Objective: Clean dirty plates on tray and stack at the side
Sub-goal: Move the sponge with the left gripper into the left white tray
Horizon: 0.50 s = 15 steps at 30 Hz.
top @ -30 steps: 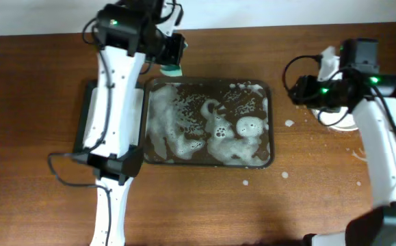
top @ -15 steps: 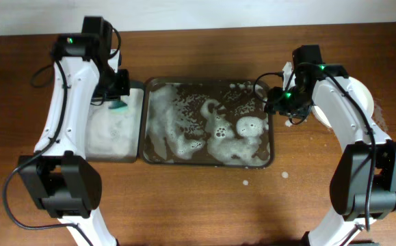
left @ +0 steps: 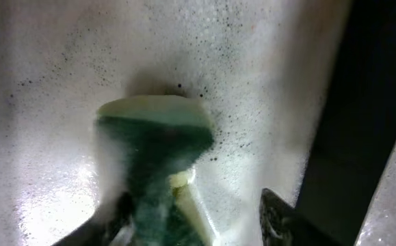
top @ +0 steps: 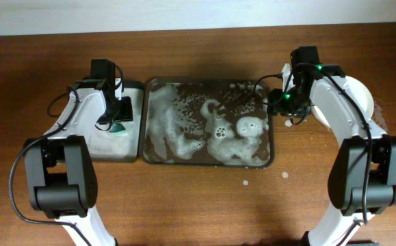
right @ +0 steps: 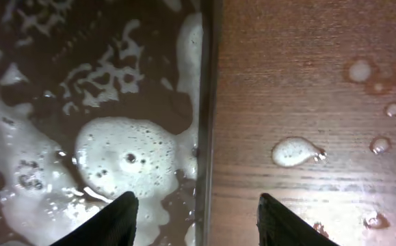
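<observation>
Since the earlier frame our left gripper (top: 115,113) has slid nearer along the narrow tray (top: 130,156) and its fingers (left: 274,220) have parted; the right arm has hardly shifted. Nearest us, small foam drops (top: 245,182) sit on the wooden table (top: 198,205), just off the near rim of the tray (top: 208,164). This wide dark tray lies mid-table, streaked with white suds (top: 242,133). Just left of it, on the narrow tray, the green sponge (left: 156,137) lies in foam between the left fingers. They stand fairly wide, with a clear gap on one side of the sponge; we cannot tell whether the other finger touches it. Our right gripper (right: 201,225) hangs over the tray's right rim, fingers about half apart and gripping nothing — one above suds, one above wood. Right of the tray, the plates (top: 366,96) show only as a white curved edge behind the right arm — we cannot tell how many.
</observation>
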{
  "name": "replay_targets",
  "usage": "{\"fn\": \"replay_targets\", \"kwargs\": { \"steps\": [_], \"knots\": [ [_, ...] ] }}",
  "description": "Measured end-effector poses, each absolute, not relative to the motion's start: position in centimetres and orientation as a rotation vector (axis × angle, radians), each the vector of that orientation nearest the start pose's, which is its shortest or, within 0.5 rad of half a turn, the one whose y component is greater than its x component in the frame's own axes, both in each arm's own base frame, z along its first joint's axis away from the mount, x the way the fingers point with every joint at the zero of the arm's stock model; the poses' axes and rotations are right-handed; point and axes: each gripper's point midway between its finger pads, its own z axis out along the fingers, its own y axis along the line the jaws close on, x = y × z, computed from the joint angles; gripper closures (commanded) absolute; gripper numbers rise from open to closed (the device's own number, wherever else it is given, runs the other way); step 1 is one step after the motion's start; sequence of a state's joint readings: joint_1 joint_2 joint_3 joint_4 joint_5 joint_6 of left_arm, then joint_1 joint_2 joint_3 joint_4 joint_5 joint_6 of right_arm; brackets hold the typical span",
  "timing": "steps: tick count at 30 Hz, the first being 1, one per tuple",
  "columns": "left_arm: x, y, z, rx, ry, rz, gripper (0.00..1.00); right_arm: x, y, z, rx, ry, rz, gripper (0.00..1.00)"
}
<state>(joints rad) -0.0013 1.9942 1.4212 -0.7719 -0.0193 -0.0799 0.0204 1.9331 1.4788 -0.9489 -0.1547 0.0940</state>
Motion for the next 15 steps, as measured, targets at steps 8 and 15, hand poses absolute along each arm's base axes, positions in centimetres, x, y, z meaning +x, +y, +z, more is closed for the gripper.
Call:
{"fn": "replay_targets", "kwargs": {
  "steps": [8,15],
  "knots": [
    [43.9,0.1,8.5,-0.106,2.890,-0.002,0.34,39.5,3.5,2.5,-0.074,3.063,0.237,0.68],
    [45.3,-0.6,11.9,-0.092,2.840,-0.057,0.34,39.5,3.7,0.3,-0.112,3.094,0.258,0.85]
  ]
}}
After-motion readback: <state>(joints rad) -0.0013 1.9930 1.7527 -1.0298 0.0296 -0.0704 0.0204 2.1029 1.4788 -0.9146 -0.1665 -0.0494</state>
